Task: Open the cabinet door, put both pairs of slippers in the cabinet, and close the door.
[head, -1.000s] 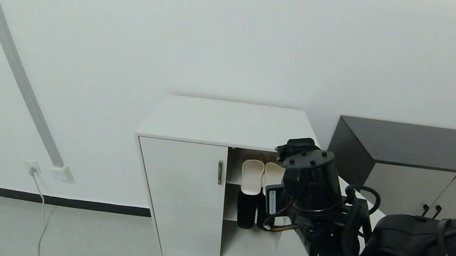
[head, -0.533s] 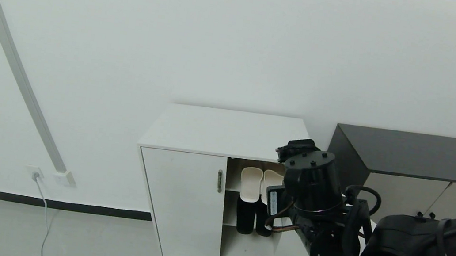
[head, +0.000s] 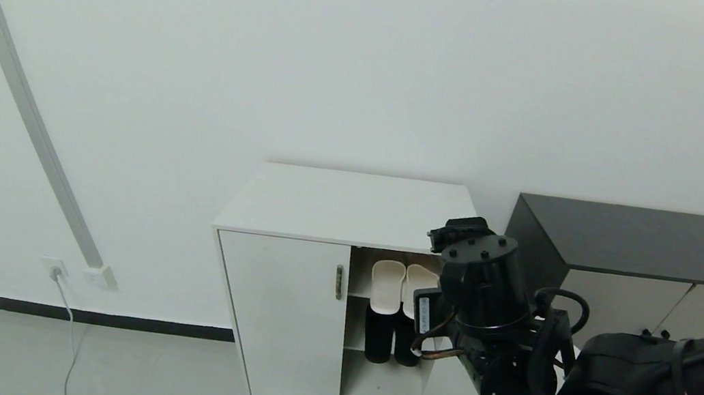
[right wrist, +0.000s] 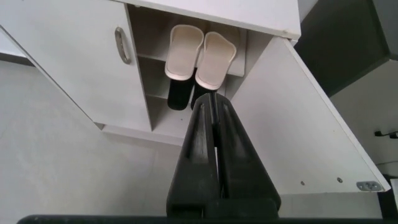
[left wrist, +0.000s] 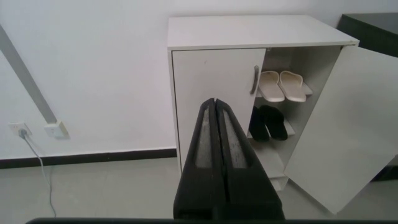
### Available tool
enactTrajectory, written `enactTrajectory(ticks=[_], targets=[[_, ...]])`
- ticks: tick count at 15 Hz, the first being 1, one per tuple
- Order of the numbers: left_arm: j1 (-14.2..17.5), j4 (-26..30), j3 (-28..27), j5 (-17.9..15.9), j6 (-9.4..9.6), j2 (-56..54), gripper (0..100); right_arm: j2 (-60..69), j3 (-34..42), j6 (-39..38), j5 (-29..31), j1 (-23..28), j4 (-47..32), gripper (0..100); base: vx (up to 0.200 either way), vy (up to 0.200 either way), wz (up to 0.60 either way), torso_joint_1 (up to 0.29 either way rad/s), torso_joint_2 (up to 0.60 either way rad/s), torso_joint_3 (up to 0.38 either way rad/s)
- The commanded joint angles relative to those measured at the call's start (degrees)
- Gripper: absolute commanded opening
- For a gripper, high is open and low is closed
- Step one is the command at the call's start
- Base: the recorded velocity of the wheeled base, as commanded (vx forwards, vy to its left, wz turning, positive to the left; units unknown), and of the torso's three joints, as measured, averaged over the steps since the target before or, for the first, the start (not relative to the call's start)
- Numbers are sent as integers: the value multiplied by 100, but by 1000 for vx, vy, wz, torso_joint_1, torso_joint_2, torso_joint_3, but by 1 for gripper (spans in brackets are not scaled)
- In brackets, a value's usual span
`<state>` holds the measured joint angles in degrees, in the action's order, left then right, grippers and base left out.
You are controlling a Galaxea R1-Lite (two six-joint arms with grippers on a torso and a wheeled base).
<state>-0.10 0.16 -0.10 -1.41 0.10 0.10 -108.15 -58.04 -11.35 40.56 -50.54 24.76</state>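
Looking into the cabinet (head: pixel 344 205), you have its right door (left wrist: pixel 336 124) swung wide and both pairs of slippers inside.
Your white slippers (head: pixel 400 285) sit side by side high in the open half, with the black slippers (head: pixel 391 338) just below them; the left door (head: pixel 280 318) is closed. Your right gripper (right wrist: pixel 212 104) is clenched on nothing, near the open side of the cabinet, and your left gripper (left wrist: pixel 215 102) is clenched and empty too, well apart from the cabinet.
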Motion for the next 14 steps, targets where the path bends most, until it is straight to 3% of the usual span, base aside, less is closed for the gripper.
enactTrajectory(ticks=[1, 6, 14], targets=[[1, 2, 1, 1, -1, 8, 0, -13, 12, 1, -4, 9, 3, 0, 0, 0, -600, 2, 2, -2], [1, 2, 1, 1, -1, 8, 0, -4, 21, 1, -127, 53, 11, 0, 0, 0, -600, 3, -3, -2], [1, 2, 1, 1, -1, 8, 0, -57, 109, 89, -127, 71, 240, 0, 0, 0, 0, 0, 0, 0]])
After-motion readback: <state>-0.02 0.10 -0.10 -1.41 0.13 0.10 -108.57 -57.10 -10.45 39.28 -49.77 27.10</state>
